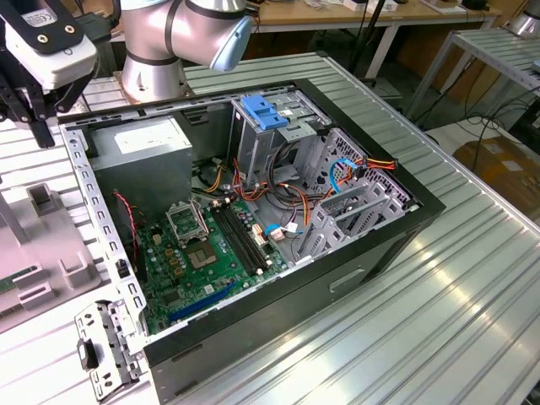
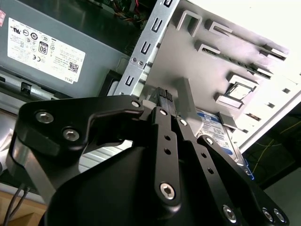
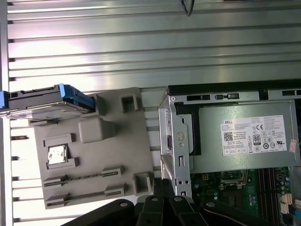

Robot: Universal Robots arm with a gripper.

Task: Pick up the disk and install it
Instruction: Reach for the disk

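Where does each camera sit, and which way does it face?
Exterior view: off the arm, raised, looking down into the open computer case; the arm's base and gripper show.
First wrist view: on the arm, looking down at the grey tray, disk and power supply; the gripper shows.
Second wrist view: on the arm, looking along the gripper.
Both wrist views share the grey tray, disk and power supply.

The table (image 1: 472,278) has a ribbed metal top. An open computer case (image 1: 371,253) lies in its middle, and a grey tray (image 1: 59,261) lies just beside the case at the exterior view's left. A small metal bracket (image 1: 105,350) lies at the case's near left corner.
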